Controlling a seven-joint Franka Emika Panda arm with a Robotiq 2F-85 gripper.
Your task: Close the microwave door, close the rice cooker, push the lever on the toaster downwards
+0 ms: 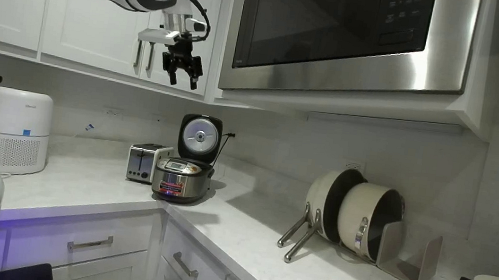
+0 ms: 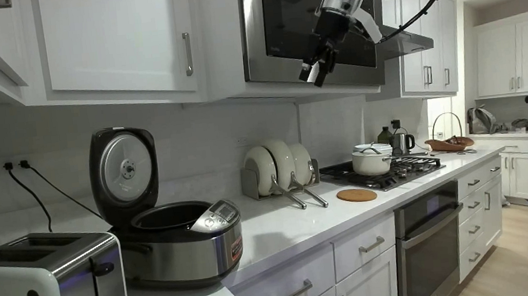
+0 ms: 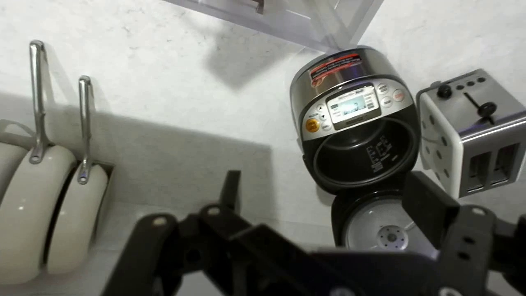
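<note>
Below the gripper (image 1: 183,82), the rice cooker (image 3: 356,125) shows two triangle signs (image 3: 321,107) and an unreadable red label (image 3: 335,68); well apart, the small brand (image 1: 30,106) on the white cylinder (image 1: 16,130) looks like "levoit". Near the gripper, a mark (image 1: 238,61) on the microwave door (image 1: 311,28) is illegible.

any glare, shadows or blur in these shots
In an exterior view, bright glare on the microwave frame and a purple tint on a drawer; in the wrist view, a broad shadow on the counter beside the pans, and the nearby tool looks dark and slightly blurred.
</note>
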